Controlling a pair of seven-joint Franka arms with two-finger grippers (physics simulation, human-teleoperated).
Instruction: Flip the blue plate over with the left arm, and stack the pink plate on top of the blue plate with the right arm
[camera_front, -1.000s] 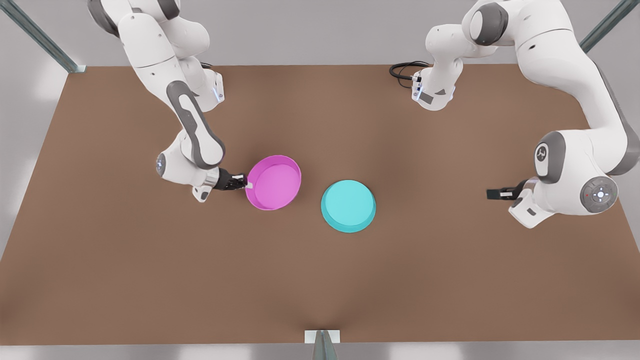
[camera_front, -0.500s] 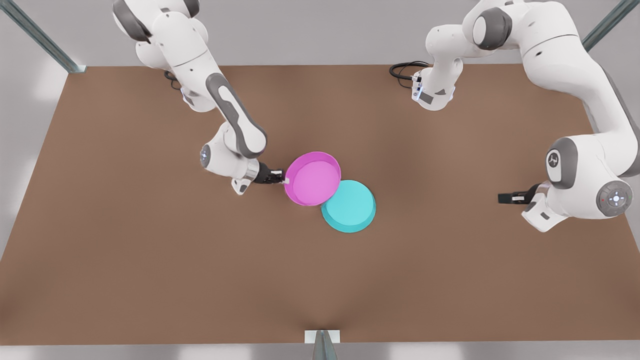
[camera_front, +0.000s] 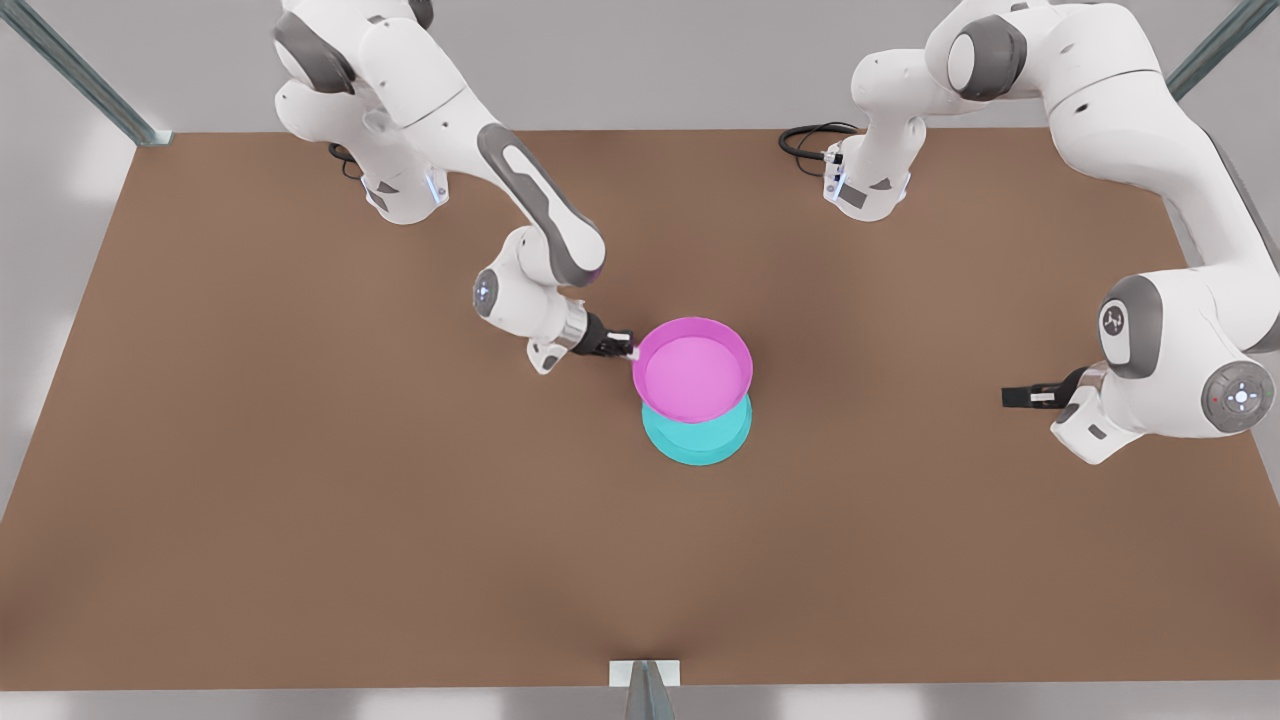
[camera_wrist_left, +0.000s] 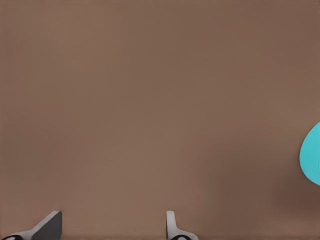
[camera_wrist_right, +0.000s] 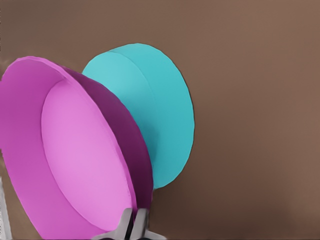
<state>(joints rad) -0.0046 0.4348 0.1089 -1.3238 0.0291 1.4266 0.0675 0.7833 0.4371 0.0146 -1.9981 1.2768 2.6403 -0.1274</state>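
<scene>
The pink plate (camera_front: 692, 372) hangs rim up over the blue plate (camera_front: 697, 441) near the table's middle and covers most of it. My right gripper (camera_front: 627, 349) is shut on the pink plate's rim on the side toward the front view's left. In the right wrist view the pink plate (camera_wrist_right: 75, 155) is pinched at the rim by my right gripper (camera_wrist_right: 134, 223), with the blue plate (camera_wrist_right: 160, 120) behind it, flat base up. My left gripper (camera_front: 1016, 397) waits open toward the front view's right, away from both plates. In the left wrist view its fingers (camera_wrist_left: 172, 227) stand wide apart over bare table, and the blue plate (camera_wrist_left: 312, 155) shows at the edge.
The brown table (camera_front: 300, 520) stretches wide around the plates. Both arm bases (camera_front: 405, 190) (camera_front: 865, 190) stand at the far edge, with a black cable (camera_front: 808, 140) beside one. A metal post (camera_front: 645, 690) rises at the near edge's middle.
My right gripper has carried the pink plate toward the front view's right, from beside the blue plate to above it. The left arm has drawn back slightly.
</scene>
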